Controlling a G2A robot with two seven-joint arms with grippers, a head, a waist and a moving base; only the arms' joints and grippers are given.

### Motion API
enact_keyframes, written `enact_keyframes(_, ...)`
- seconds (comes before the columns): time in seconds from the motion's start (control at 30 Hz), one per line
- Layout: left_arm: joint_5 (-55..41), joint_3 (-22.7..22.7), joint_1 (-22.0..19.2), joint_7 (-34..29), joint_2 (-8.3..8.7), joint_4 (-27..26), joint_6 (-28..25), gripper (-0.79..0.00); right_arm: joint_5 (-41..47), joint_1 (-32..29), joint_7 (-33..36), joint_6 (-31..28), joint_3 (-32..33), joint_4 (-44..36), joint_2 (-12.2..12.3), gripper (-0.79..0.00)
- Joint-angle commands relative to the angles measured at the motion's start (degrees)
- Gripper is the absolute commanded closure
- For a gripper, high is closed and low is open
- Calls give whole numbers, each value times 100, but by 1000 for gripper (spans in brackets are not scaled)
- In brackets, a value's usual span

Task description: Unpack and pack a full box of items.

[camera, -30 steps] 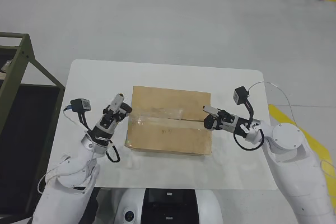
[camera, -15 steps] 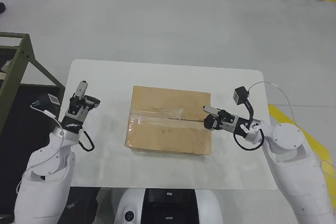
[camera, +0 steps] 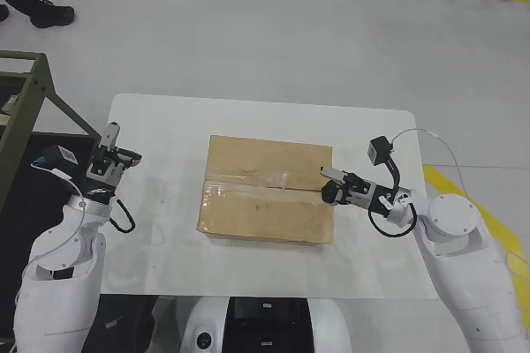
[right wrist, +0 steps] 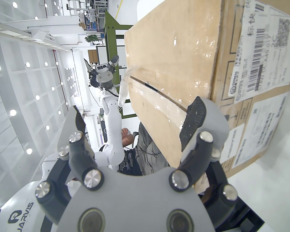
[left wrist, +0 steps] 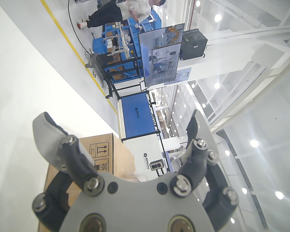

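A closed brown cardboard box [camera: 265,190] sits in the middle of the white table, its top seam covered with clear tape [camera: 247,185]. A loose end of that tape [right wrist: 123,83] sticks up from the seam. My right gripper [camera: 331,184] is at the box's right edge, open; in the right wrist view [right wrist: 135,114] one ribbed pad [right wrist: 194,119] lies by the box's [right wrist: 174,49] labelled corner. My left gripper [camera: 117,148] is above the table's left edge, well apart from the box, open and holding nothing [left wrist: 118,124]. A corner of the box [left wrist: 122,155] shows behind its fingers.
A green metal rack [camera: 31,97] stands just beyond the table's left edge, close to my left arm. Bare table [camera: 371,256] surrounds the box on all sides. A yellow floor line [camera: 450,190] runs to the right of the table.
My left arm has drawn back from the box's left edge to the table's left edge. The right arm and the box have not moved.
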Motion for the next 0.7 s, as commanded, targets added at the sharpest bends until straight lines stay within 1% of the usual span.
enact_keyframes(0.0,1,0,0,1,0,0,0,-785,0,0,0,0,0,0,0,-785)
enact_keyframes(0.37,1,0,0,1,0,0,0,-785,0,0,0,0,0,0,0,-785)
enact_keyframes(0.4,1,0,0,1,0,0,0,-785,25,-13,-110,23,12,10,-4,-785)
enact_keyframes(0.5,1,0,0,1,0,0,0,-785,259,-30,-245,101,16,-50,-16,-785)
enact_keyframes(0.67,1,0,0,1,0,0,0,-785,644,-1,-129,123,135,-184,-5,-785)
